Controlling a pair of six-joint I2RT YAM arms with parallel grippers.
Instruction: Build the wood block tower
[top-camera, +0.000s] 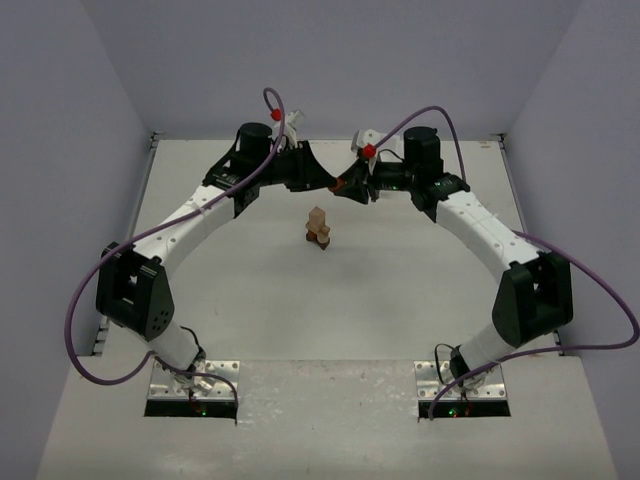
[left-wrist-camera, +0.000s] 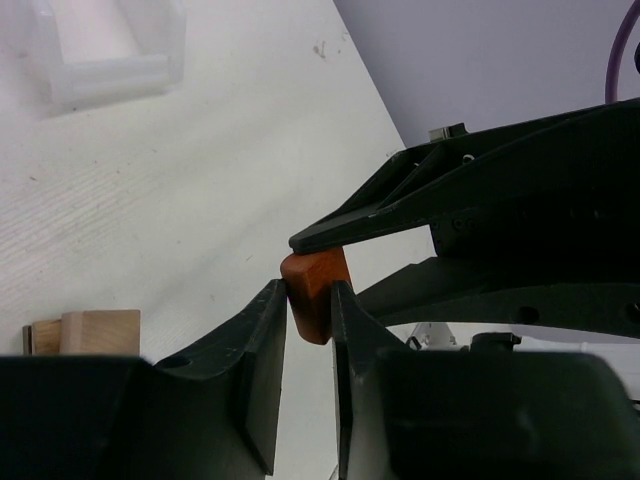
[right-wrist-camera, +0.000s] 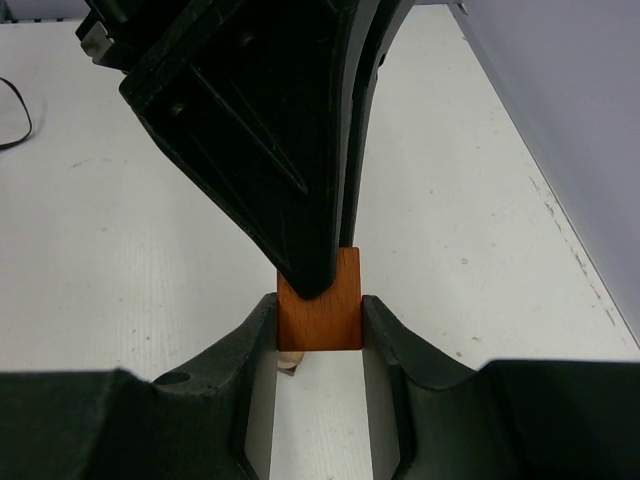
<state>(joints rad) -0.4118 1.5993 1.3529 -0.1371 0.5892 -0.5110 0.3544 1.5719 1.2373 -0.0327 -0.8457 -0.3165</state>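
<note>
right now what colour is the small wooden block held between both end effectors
The small wooden block is orange-brown, clearest in the right wrist view.

Standing mid-table as a short tower (top-camera: 319, 229), tan block topping darker ones. Being pinched beyond it, between left gripper (left-wrist-camera: 308, 300) and right gripper (right-wrist-camera: 320, 325) at once: orange block (right-wrist-camera: 320, 312).
</note>
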